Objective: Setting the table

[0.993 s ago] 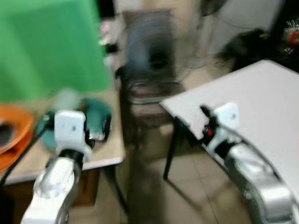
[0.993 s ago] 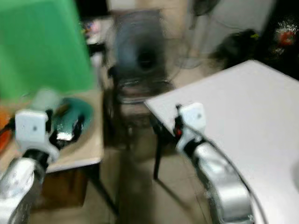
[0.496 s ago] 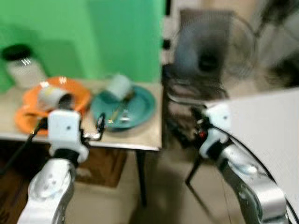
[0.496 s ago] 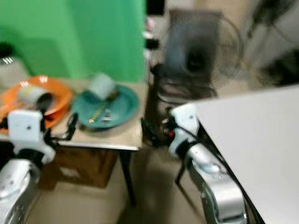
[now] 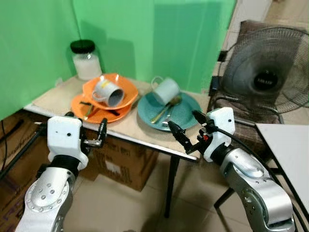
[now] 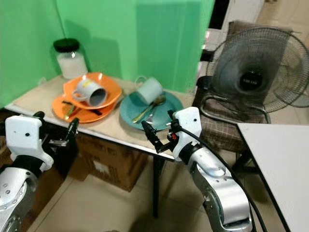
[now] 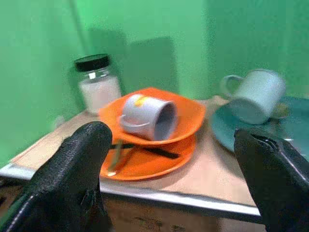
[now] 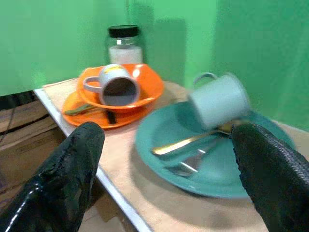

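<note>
The right gripper (image 5: 184, 129) hovers with its two black fingers spread apart and nothing between them, at the near edge of a small beige table (image 5: 140, 130). Just beyond its fingertips lies a teal plate (image 5: 186, 112) holding a pale green mug (image 5: 166, 90) tipped on its side, with a gold spoon (image 5: 164, 110) and a silver fork (image 8: 193, 162) resting beneath it.

The left gripper (image 5: 87, 130), its fingers likewise apart and empty, is held at the table's front edge. Directly ahead of it is an orange bowl (image 5: 126, 93) stacked on an orange plate (image 5: 99, 114); a grey mug (image 5: 107, 93) lies on its side in the bowl, its open mouth turned toward the robot, and cutlery (image 7: 116, 155) sits on the plate under the bowl. Behind the orange dishes, by the green backdrop (image 5: 145, 34), stands a glass jar (image 5: 86, 60) with a black lid, filled with something white.

Both silver arms are bent at the elbow and reach forward, wrists well above the tabletop. Beyond the right arm stands a fan (image 5: 268, 72) in front of a chair (image 5: 248, 135); a white table (image 5: 289, 145) corner lies beside that arm. A cardboard box (image 5: 125, 162) sits under the beige table.
</note>
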Robot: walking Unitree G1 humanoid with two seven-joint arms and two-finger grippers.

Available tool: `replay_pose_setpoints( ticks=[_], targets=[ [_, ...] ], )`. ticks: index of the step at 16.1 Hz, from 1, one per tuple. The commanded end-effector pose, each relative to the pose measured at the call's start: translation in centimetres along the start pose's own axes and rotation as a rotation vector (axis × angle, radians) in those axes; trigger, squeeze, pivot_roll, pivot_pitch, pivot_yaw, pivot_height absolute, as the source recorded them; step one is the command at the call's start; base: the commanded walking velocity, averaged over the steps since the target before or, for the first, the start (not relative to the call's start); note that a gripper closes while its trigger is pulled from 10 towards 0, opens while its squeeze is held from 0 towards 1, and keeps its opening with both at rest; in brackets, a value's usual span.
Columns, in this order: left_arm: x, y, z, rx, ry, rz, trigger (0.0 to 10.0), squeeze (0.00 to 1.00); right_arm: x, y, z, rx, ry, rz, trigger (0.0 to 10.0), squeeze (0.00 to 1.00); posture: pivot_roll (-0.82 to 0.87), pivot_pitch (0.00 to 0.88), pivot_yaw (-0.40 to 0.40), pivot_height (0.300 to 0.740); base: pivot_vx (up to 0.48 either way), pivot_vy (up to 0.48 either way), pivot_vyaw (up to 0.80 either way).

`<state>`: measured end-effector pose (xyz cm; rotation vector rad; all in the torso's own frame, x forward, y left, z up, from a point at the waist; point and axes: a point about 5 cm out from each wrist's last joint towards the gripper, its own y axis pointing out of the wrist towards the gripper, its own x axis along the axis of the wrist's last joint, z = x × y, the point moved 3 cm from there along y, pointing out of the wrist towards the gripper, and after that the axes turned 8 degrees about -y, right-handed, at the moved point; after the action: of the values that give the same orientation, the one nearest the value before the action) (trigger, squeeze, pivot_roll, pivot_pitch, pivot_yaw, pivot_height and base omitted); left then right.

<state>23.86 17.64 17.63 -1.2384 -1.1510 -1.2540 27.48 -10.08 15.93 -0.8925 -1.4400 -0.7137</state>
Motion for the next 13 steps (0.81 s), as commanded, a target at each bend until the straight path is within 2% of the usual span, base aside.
replay_pose_setpoints(
  ticks=[1, 5, 8, 12, 13],
  targets=[
    [0.0, 0.0, -0.4, -0.029, 0.009, 0.006, 10.0, 0.0, -0.1, -0.1, -0.6, -0.03, 0.027, 0.0, 10.0, 0.0, 0.03, 0.0, 0.019, 0.74, 0.311, 0.0, 0.0],
    [-0.1, 0.1, -0.4, -0.051, 0.018, 0.017, 10.0, 0.0, -0.3, 0.1, -0.6, -0.054, 0.061, -0.007, 10.0, 0.0, 0.04, 0.0, 0.027, 0.74, 0.313, 0.0, 0.0],
    [-0.3, 0.0, -0.7, -0.094, 0.011, 0.03, 10.0, 0.0, -0.5, 0.1, -1.3, -0.109, 0.075, -0.006, 10.0, 0.0, 0.04, 0.0, 0.032, 0.74, 0.311, 0.0, 0.0],
    [-0.9, -0.5, -0.7, -0.13, 0.007, 0.047, 10.0, 0.0, -0.7, -0.3, -2.2, -0.163, 0.065, -0.012, 10.0, 0.0, 0.03, 0.0, 0.036, 0.74, 0.303, 0.0, 0.0],
    [-1.4, -1.1, -0.2, -0.124, 0.017, 0.069, 10.0, 0.0, -0.9, -0.5, -2.5, -0.168, 0.045, -0.011, 10.0, 0.0, 0.03, 0.0, 0.042, 0.74, 0.3, 0.0, 0.0]
  ],
)
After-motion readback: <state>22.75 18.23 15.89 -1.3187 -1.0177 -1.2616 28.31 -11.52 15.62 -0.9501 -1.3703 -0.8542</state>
